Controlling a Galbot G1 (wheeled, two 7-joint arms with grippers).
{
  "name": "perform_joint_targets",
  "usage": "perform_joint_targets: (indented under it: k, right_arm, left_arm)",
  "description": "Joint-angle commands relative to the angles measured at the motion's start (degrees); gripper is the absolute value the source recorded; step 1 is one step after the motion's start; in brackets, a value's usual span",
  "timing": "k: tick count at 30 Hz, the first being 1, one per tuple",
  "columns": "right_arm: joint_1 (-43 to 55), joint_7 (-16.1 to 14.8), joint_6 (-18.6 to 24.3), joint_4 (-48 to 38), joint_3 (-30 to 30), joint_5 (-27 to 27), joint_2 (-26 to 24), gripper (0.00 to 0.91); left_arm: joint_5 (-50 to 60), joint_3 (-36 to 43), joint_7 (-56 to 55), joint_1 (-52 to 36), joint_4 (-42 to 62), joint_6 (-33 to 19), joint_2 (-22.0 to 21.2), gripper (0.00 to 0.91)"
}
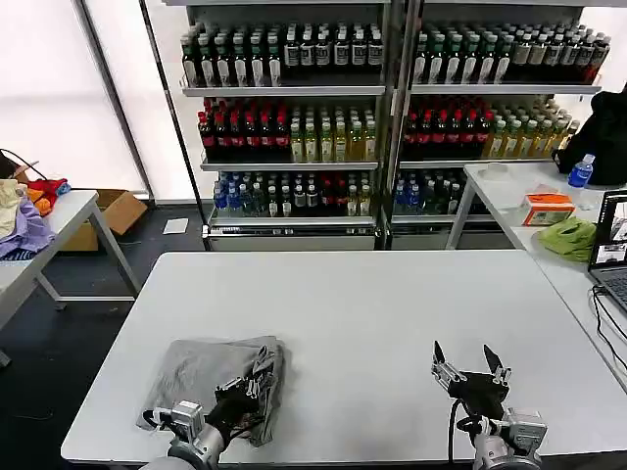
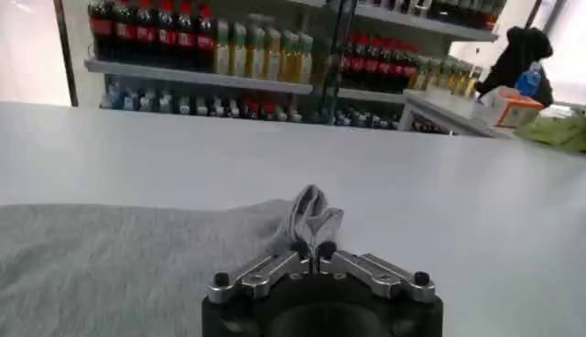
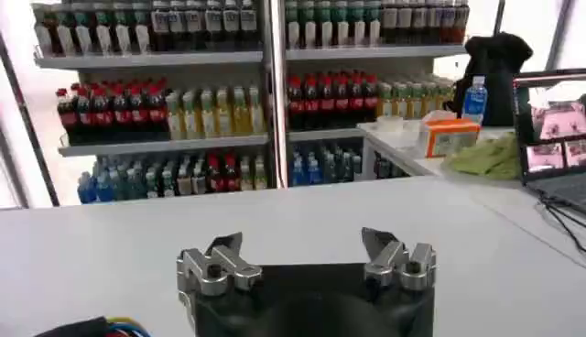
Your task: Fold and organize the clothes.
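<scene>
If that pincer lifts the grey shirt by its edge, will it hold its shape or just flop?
Probably flop: the grey shirt lies folded in soft creases. The left pincer, shut on its edge, would likely lift one corner while the rest drags. It looks light and unlikely to slip.

Layout of the work area. A folded shirt (image 1: 214, 377) lies on the bench (image 1: 353, 313), near its front-left corner. The left gripper (image 1: 257, 380) rests at the shirt's right edge, its fingers (image 2: 311, 212) pressed together on the cloth. The right gripper (image 1: 468, 358) stands over the front-right part of the bench, well apart from the shirt, fingers (image 3: 224, 249) spread. Behind the bench, bottle shelves (image 1: 294, 108) span the back. A side table (image 1: 59, 220) with piled garments (image 1: 22, 217) stands at far left; a second table (image 1: 534, 201) with a laptop (image 1: 609, 250) runs along the right.
</scene>
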Motion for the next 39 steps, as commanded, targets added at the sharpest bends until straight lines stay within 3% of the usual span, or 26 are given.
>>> perform_joint_targets:
  k: [1, 8, 17, 22, 27, 32, 39]
  right_arm:
    - [0.16, -0.08, 0.11, -0.33, -0.39, -0.21, 0.00, 0.907]
    - [0.74, -0.11, 0.39, -0.77, -1.04, -0.17, -0.25, 0.907]
    - [1.28, -0.25, 0.85, -1.66, -1.60, -0.02, -0.52, 0.907]
    - [2.25, -0.32, 0.80, -2.18, -2.17, 0.21, -0.97, 0.907]
    - [3.96, -0.88, 0.27, -2.05, -3.62, 0.58, -2.30, 0.907]
    - [4.98, -1.03, 0.10, -2.82, -4.42, 1.25, -3.13, 0.907]
    - [5.34, -1.22, 0.06, -3.28, -5.51, 1.56, -3.68, 0.907]
  left_arm:
    - [1.57, 0.79, 0.89, -0.10, 1.55, -0.82, -0.97, 0.907]
    - [-0.43, 2.33, 0.60, 0.79, 3.81, -4.48, -3.16, 0.907]
    - [-15.15, 3.60, 0.71, 2.30, -3.98, -4.09, -4.58, 0.907]
    - [-23.73, -2.77, -0.72, 2.97, -13.11, -3.35, -3.30, 0.907]
    - [-26.18, -16.97, -5.02, 1.89, -13.57, -2.98, 2.85, 0.907]
    - [-18.40, -28.26, -4.01, 4.65, -10.28, -2.76, 6.06, 0.907]
    - [-6.90, -29.38, -1.57, 6.75, -1.03, -5.59, 4.27, 0.907]
